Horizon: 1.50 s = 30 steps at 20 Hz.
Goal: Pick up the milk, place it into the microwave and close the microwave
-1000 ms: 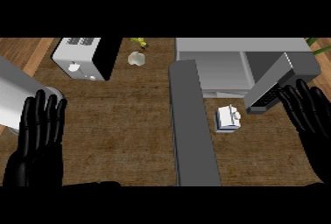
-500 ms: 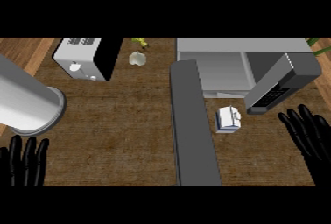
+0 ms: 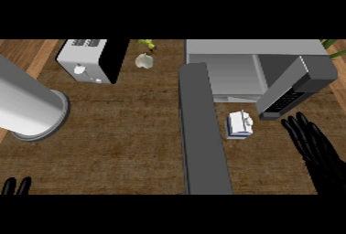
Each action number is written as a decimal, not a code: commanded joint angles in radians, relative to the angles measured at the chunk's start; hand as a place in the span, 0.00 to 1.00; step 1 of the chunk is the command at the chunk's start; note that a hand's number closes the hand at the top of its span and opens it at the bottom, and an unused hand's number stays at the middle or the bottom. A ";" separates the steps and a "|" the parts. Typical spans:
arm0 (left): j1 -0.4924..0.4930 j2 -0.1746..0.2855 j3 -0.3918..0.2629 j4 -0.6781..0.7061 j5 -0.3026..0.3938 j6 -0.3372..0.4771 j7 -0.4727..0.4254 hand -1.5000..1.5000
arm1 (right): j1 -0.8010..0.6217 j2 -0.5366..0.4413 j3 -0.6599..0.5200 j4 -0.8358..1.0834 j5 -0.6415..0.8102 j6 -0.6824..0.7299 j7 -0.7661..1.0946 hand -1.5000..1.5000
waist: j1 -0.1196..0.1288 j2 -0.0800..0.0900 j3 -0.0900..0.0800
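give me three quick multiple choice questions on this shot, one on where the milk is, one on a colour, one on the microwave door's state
1. Where is the milk?
A. on the counter, just in front of the microwave
B. inside the microwave
C. on top of the microwave

2. What colour is the right hand?
A. white
B. black
C. red

3. How is the microwave door?
A. swung open
B. shut
C. missing

Answers:
1 A, the carton stands on the brown counter outside the cavity, with no hand on it.
2 B, its straight, spread fingers are black.
3 A, the door angles out at the microwave's left side and leaves the cavity exposed.
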 commanded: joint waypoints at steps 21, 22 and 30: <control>0.312 0.019 0.015 0.072 0.046 -0.166 -0.346 0.00 | -0.358 0.014 -0.067 0.710 0.292 -0.159 -0.311 0.00 | 0.012 0.002 0.001; 0.353 0.057 0.062 0.014 0.099 -0.189 -0.319 0.00 | -0.360 0.057 -0.055 0.746 0.324 -0.221 -0.328 0.00 | 0.014 0.002 0.001; 0.335 0.043 0.091 0.045 0.101 -0.197 -0.348 0.00 | -0.492 0.020 -0.102 1.023 0.359 -0.262 -0.450 0.00 | 0.011 0.003 0.001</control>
